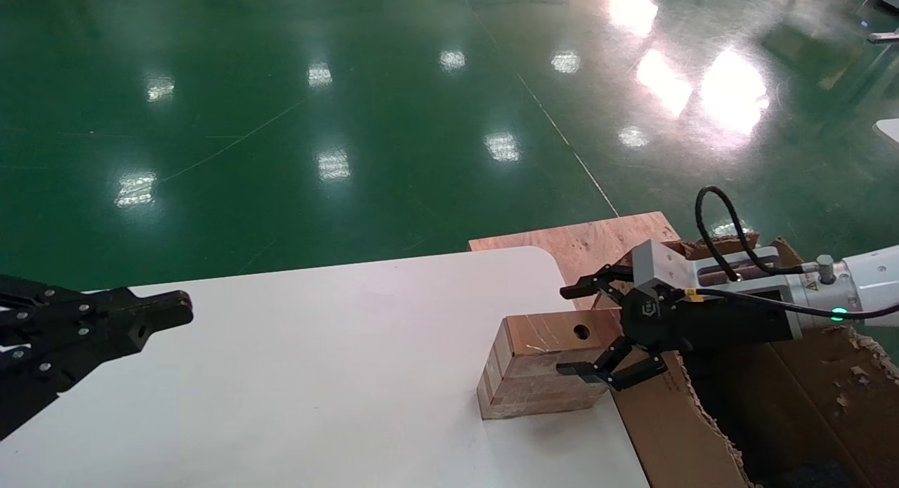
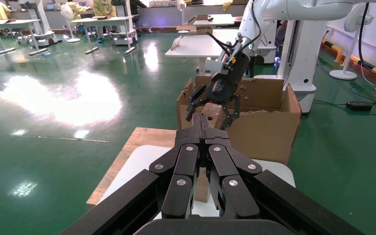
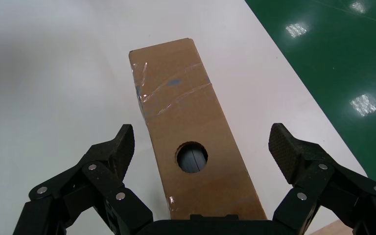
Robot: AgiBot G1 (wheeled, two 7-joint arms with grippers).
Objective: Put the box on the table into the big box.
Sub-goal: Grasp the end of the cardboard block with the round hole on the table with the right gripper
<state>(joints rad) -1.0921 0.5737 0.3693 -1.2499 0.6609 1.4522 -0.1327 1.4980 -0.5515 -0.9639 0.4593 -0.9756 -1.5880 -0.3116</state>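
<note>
The box (image 1: 544,365) lies on the table (image 1: 316,376) near its right edge, directly in front of the right gripper (image 1: 588,328), between its spread fingers (image 3: 110,152), neither touching it. The big box (image 1: 709,432) stands behind and below that gripper, beside the table edge. A plywood board (image 1: 583,236) lies beyond both. The left gripper (image 1: 151,319) hangs well apart over the table's left side.

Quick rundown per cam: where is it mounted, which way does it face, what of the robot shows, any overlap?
Head view: on the robot's head, looking forward and down at the white rounded table; shows shut left claw and open right claw.
Left wrist view: on the left arm, facing across the table to the big brown cardboard carton.
Right wrist view: above the small reddish-brown plywood box, between its own fingers.
Shared: all three show the right claw at the box.
</note>
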